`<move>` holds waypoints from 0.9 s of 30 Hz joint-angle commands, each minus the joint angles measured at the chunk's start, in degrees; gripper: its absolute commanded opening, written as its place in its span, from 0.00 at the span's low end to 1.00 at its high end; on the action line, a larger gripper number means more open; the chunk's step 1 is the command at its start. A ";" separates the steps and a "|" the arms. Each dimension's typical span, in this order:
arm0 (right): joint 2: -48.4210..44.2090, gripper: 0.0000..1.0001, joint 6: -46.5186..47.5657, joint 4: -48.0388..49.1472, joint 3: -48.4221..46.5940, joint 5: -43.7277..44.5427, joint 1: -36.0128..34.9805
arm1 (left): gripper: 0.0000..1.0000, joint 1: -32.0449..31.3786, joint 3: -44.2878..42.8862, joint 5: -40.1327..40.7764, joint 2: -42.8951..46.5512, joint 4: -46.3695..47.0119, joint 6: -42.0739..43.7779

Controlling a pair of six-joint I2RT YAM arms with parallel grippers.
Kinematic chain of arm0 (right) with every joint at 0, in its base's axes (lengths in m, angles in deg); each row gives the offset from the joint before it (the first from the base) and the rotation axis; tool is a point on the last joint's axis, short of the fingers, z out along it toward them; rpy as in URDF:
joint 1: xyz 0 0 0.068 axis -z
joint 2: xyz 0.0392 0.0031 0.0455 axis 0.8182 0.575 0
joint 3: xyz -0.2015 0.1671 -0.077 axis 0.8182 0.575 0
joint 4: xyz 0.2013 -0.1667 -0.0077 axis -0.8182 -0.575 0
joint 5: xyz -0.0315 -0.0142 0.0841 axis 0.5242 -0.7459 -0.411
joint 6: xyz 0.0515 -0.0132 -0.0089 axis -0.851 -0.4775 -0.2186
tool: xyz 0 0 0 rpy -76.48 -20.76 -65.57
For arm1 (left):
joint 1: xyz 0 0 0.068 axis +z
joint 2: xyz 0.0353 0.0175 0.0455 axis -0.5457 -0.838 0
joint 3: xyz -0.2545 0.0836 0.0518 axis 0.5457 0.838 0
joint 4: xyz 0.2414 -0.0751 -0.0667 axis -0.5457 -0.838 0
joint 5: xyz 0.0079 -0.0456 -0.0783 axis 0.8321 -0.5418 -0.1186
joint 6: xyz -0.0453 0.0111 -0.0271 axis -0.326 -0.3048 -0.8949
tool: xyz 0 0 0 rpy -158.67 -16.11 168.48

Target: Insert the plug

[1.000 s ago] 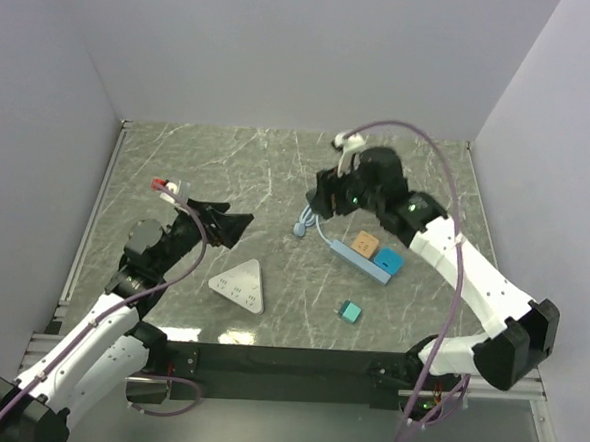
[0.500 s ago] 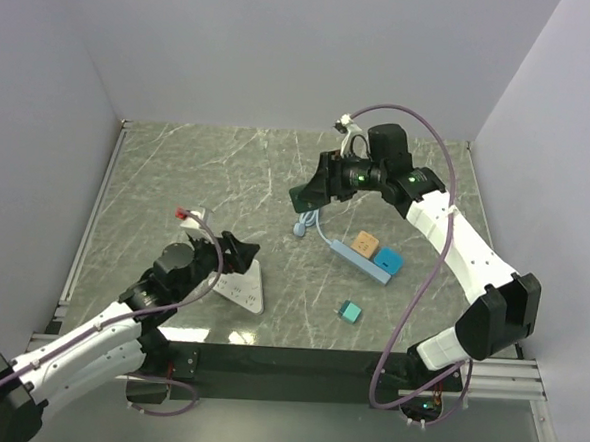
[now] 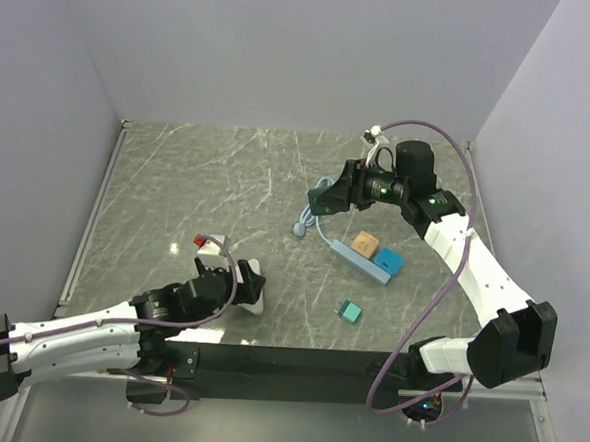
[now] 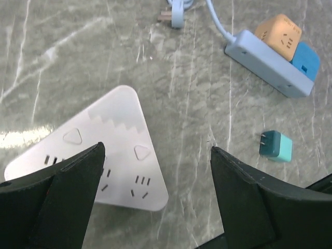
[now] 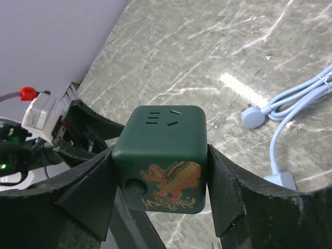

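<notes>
Between the jaws of the right gripper [image 5: 160, 179] we've got the dark green cube plug [image 5: 161, 129] clamped, up off the bench [image 3: 208, 176]. Left gripper [image 4: 155, 155]: jaws wide, nothing held, hovering just above the white triangular power strip [image 4: 111, 135], well apart from the cube. Step, as we read it: left steadies strip, right brings cube over. Next move needs prongs lined up w/ a socket; prong side's hidden, so orientation's unclear.
</notes>
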 commanded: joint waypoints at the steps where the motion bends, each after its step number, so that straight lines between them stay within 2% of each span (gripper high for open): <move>1: -2.77 0.00 -2.49 9.00 3.54 -2.75 0.55 | 0.88 -2.84 -3.65 5.50 -0.77 -5.84 -6.42; 8: -4.62 0.00 -2.84 12.52 7.60 -3.02 1.51 | 0.90 -13.64 -5.93 11.12 -6.65 -12.26 -16.26; 16: -4.88 0.00 -3.55 15.68 10.94 -4.07 2.74 | 0.92 -14.54 -5.06 5.85 -8.43 -12.17 -18.56; 21: -5.41 0.00 -3.64 17.09 12.34 -4.43 3.18 | 0.96 -14.36 -1.81 2.60 -6.84 -6.46 -17.68; 27: -5.50 0.00 -3.81 17.09 12.35 -4.95 3.44 | 1.00 -14.10 -2.77 -2.84 -13.07 -2.87 -16.45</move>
